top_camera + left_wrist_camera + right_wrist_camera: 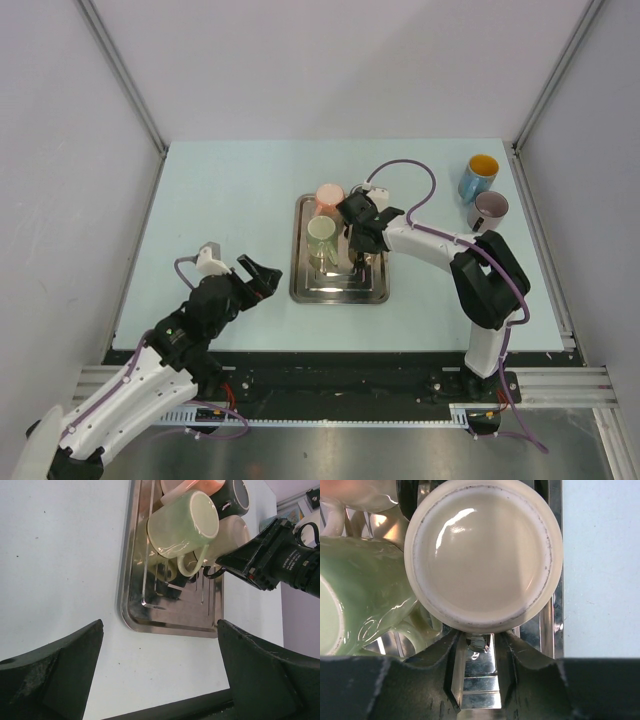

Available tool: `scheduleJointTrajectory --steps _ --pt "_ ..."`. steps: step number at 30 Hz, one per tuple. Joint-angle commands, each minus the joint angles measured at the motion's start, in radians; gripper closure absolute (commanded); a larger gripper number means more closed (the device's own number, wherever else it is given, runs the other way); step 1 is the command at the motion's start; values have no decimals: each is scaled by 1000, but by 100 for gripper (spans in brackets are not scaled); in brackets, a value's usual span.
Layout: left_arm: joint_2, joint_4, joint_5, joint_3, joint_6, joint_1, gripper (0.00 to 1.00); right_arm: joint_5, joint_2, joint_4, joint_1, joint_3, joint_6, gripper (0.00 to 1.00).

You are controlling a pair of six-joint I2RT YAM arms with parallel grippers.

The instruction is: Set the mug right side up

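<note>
Table [220, 190] pale green; grey walls [350, 60]; tray [340, 297] bears cream mug [482, 555]

Counter [220, 190] pale blue-green, flat, smooth. Back wall [340, 60] plain grey-white. Left wall [50, 200] and right wall [605, 220] same colour, close to counter sides. Thin metal posts [120, 75] rise from back corners. Silver rail [340, 385] along near edge. Shiny metal sheet [400, 450] below it. Light soft, even.
</note>
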Motion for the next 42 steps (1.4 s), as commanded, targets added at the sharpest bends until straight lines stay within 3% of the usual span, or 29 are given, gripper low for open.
scheduleJointTrajectory --steps 1,14,19,28,42 --pt "-4 27 -3 -11 -7 6 1 21 22 -16 -13 38 -24 70" --pt "16 34 8 -4 -4 7 1 21 18 -30 -13 38 -50 85" --pt "26 44 20 -4 -3 7 1 11 16 -37 -16 38 -63 100" --pt "23 51 23 -7 19 7 2 16 -34 -36 -6 1 -122 100" --pt "-6 136 46 -39 36 7 2 -21 -327 4 18 -158 -205 100"
